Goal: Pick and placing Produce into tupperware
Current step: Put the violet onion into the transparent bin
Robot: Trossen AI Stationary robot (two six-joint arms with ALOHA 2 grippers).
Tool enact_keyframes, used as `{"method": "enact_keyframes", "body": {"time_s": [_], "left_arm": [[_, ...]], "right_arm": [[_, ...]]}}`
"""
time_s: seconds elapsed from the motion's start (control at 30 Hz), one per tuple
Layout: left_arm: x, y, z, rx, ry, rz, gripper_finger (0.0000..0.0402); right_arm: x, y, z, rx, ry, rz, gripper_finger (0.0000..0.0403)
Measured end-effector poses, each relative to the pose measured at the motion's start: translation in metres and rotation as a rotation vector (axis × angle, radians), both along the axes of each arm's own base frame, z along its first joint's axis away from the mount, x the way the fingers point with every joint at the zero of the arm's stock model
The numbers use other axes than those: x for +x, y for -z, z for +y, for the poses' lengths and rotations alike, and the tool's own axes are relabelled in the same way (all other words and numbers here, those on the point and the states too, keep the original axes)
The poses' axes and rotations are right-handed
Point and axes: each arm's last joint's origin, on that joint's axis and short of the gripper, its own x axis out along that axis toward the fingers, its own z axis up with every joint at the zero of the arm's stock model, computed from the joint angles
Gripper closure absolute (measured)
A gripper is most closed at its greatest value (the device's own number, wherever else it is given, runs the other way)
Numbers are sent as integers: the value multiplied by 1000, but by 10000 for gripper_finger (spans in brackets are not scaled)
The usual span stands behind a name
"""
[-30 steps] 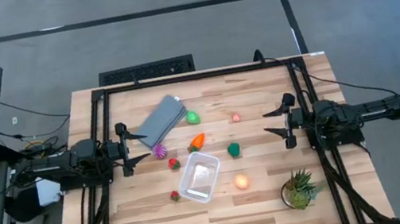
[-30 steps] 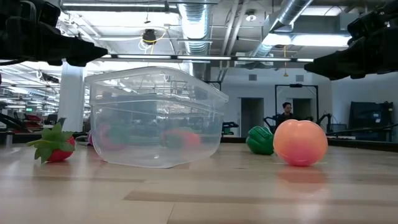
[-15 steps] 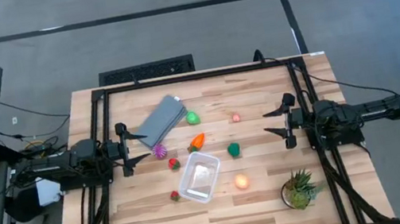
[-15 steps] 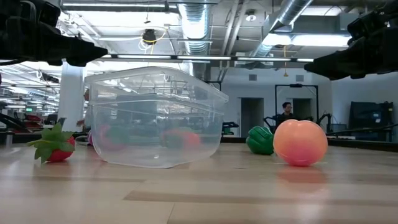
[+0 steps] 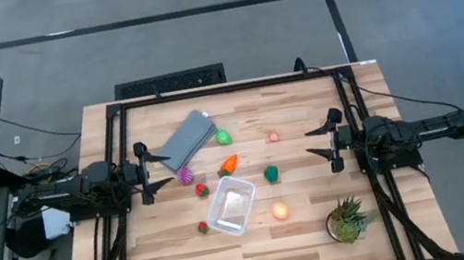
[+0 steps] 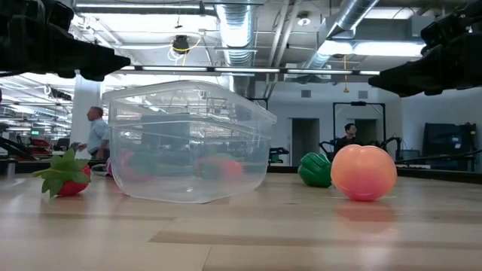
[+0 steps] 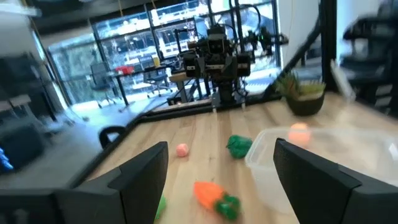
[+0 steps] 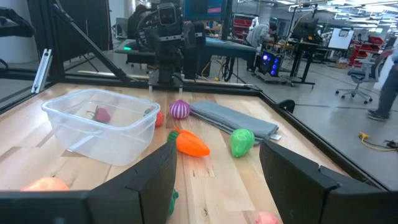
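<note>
The clear tupperware (image 5: 231, 207) stands upright on its base near the table's middle, toward the near edge. The produce lies loose around it: a purple piece (image 5: 186, 175), a light green one (image 5: 224, 136), an orange carrot (image 5: 229, 164), a dark green piece (image 5: 272, 174), two red strawberries (image 5: 202, 190) (image 5: 202, 228), a yellow-orange ball (image 5: 280, 210) and a small pink ball (image 5: 274, 136). My left gripper (image 5: 159, 170) stands open and level at the table's left edge. My right gripper (image 5: 310, 143) stands open and level at the right edge. Nothing lies between either pair of fingers.
A folded grey cloth (image 5: 186, 137) lies at the far left of the table, close to my left gripper. A spiky green potted plant (image 5: 347, 220) stands at the near right corner. A black frame (image 5: 225, 87) borders the table. People show in the room behind.
Both arms and everything on the table have kept still. In the low view, a person has walked into sight in the room behind the table, at the left.
</note>
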Motion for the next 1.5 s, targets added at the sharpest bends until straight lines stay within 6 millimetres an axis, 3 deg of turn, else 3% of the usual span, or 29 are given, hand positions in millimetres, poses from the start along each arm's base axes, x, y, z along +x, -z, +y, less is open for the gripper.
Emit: {"method": "enact_keyframes", "body": {"time_s": [0.2, 0.6, 0.83, 0.97, 1.17, 1.33, 1.5], "left_arm": [[0, -1, 0, -107, 3, -21, 120], [0, 0, 1, -231, -29, -19, 120], [0, 0, 4, -51, -120, -8, 120], [-1, -1, 5, 37, -177, -2, 120], [-1, -3, 7, -81, -230, -40, 120], [-2, -3, 7, -96, -252, -48, 120], [3, 4, 3, -104, -107, 49, 120]], "right_arm": [[0, -1, 0, 3, 0, -13, 147], [0, -8, -1, 349, 18, -125, 147], [0, -8, -1, 332, 18, -118, 147], [0, -6, -2, 189, 33, -81, 147], [0, -5, -4, 213, 50, -80, 147], [0, -5, -4, 129, 44, -68, 147], [0, -8, -5, 168, 52, -107, 147]]}}
